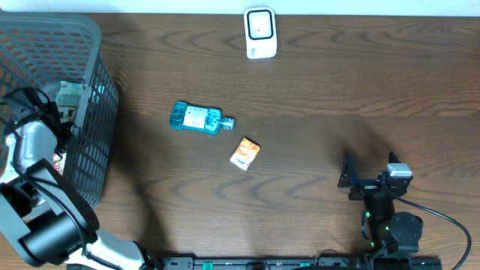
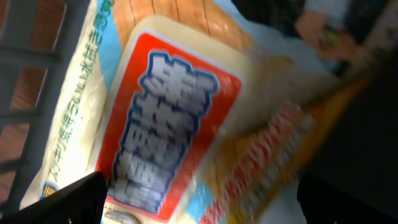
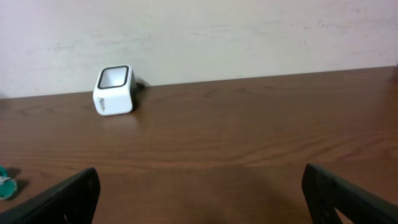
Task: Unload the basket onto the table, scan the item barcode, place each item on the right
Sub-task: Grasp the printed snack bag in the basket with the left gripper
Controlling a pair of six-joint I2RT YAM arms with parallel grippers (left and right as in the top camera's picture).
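**Left arm in the basket, jaws spread over a packet**

The left gripper [image 2: 205, 200] is hanging inside the basket [image 1: 97, 97], hemmed in by its mesh wall. Its jaws are standing wide apart, gripping nothing, and a red-labelled packet [image 2: 168, 118] is lying just beneath them. The right gripper [image 3: 202, 199] is idling near the front edge of the table [image 1: 337, 97], released and empty. The scanner [image 1: 260, 33] is sitting at the far edge. A teal bottle [image 1: 196, 118] and an orange carton [image 1: 244, 152] are lying mid-table, with open wood to their right.
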